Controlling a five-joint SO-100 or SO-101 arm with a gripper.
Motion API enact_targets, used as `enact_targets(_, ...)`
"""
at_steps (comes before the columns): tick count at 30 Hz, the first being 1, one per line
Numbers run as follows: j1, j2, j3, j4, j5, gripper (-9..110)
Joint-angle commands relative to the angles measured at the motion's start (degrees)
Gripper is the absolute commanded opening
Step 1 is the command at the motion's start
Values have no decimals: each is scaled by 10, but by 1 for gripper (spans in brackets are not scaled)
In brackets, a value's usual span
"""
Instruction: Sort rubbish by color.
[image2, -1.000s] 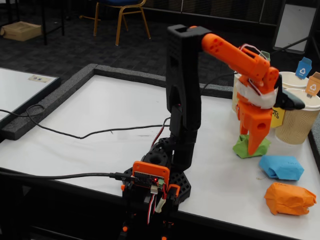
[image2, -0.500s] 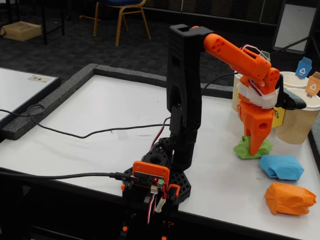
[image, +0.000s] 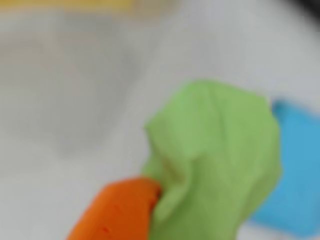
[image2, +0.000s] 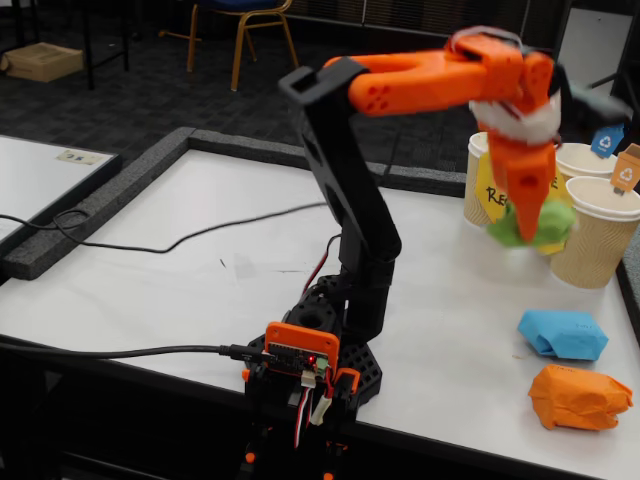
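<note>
My orange gripper (image2: 527, 228) is shut on the green paper wad (image2: 530, 226) and holds it in the air in front of the paper cups. In the blurred wrist view the green wad (image: 215, 160) fills the middle, pinched beside an orange finger (image: 117, 212). The blue wad (image2: 562, 334) lies on the white table at the right, and shows as a blue patch (image: 295, 170) at the right edge of the wrist view. The orange wad (image2: 578, 397) rests nearer the front edge, below the blue one.
Three beige ribbed paper cups (image2: 597, 232) stand at the back right with small coloured recycling tags (image2: 606, 137). The arm's base (image2: 312, 360) is clamped at the table's front edge. A black cable (image2: 150, 262) trails across the left side. A grey foam border (image2: 120, 190) edges the table.
The arm has lifted the green wad off the table and raised it toward the cups. The blue and orange wads have not moved.
</note>
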Motion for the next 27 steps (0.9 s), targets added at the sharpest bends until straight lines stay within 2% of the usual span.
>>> enact_targets(1, -14, 96, -114, 11, 155, 0)
enact_targets(7, -27, 111, -162, 13, 335, 0)
enact_targets(18, -93, 110, -204, -38, 588, 0)
enact_targets(25, -146, 106, -178, -60, 593, 0)
enact_targets(27, -160, 97, -176, -69, 538, 0)
